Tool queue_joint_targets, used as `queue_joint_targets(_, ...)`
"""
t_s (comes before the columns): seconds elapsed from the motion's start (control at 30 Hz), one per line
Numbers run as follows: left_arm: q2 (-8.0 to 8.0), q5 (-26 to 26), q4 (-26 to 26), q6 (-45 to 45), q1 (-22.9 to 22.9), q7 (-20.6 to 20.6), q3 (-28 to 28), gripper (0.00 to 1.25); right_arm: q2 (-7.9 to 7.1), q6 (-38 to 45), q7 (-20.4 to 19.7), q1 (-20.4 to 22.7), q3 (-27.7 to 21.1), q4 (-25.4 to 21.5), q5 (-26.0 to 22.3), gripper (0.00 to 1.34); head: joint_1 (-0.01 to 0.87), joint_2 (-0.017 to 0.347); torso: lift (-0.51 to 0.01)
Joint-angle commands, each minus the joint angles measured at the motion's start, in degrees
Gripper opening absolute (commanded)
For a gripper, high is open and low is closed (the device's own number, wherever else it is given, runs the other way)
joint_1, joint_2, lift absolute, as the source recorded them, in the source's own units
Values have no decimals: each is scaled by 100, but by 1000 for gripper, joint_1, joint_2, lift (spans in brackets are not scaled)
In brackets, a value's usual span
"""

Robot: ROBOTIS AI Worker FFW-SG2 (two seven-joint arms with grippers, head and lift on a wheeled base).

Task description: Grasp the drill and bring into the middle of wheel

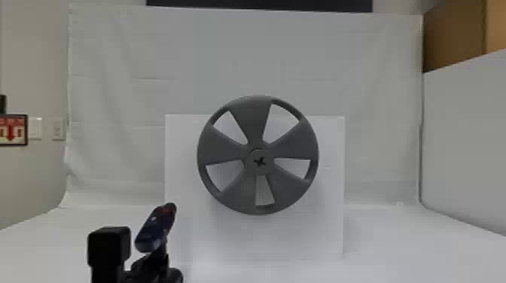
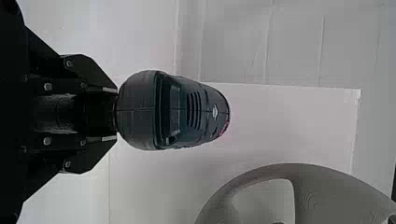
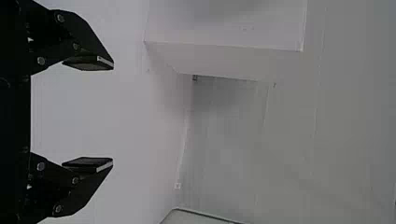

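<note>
- At the lower left of the head view, held the drill (image 1: 156, 227) in the left gripper (image 1: 150, 264), with fingers drawn in tight beneath its dark blue body.
- Leaned aslant there, below and to the left of the wheel (image 1: 256, 120).
- In front of a white panel (image 1: 179, 150), presented the grey wheel upright, with a dark cross at its middle.
- In the right wrist view, had the right gripper (image 3: 112, 114) spread wide, with flat black fingers well apart.

Left gripper (image 1: 159, 259) clamped, fingers close together; right gripper (image 3: 112, 114) spread wide.
</note>
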Motion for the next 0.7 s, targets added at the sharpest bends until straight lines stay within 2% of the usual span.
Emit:
queue_joint_targets(0.0, 0, -38, 25, 0, 0, 35, -9, 68, 0, 0, 0, -2, 0, 0, 0, 813, 0, 0, -406)
queue_joint_targets(0.07, 0, -38, 43, -44, 9, 141, -36, 135, 0, 0, 0, -2, 0, 0, 0, 813, 0, 0, -406)
queue_joint_targets(0.2, 0, 42, 131, -281, 61, 299, -62, 456, 0, 0, 0, -2, 9, 0, 0, 813, 0, 0, -406)
queue_joint_targets(0.27, 0, 50, 157, -281, 61, 299, -53, 538, 0, 0, 0, 7, 9, 0, 0, 813, 0, 0, -406)
queue_joint_targets(0.47, 0, 59, 201, -307, 61, 308, -36, 905, 0, 0, 0, 7, 9, 0, 0, 813, 0, 0, -406)
queue_joint_targets(0.6, 0, 68, 245, -387, 70, 308, -27, 1201, 0, 0, 0, 7, 9, 9, 0, 813, 0, 0, -406)
queue_joint_targets(0.67, 0, 85, 263, -413, 70, 308, -27, 1244, 0, 0, 0, 7, 9, 9, 0, 813, 0, 0, -406)
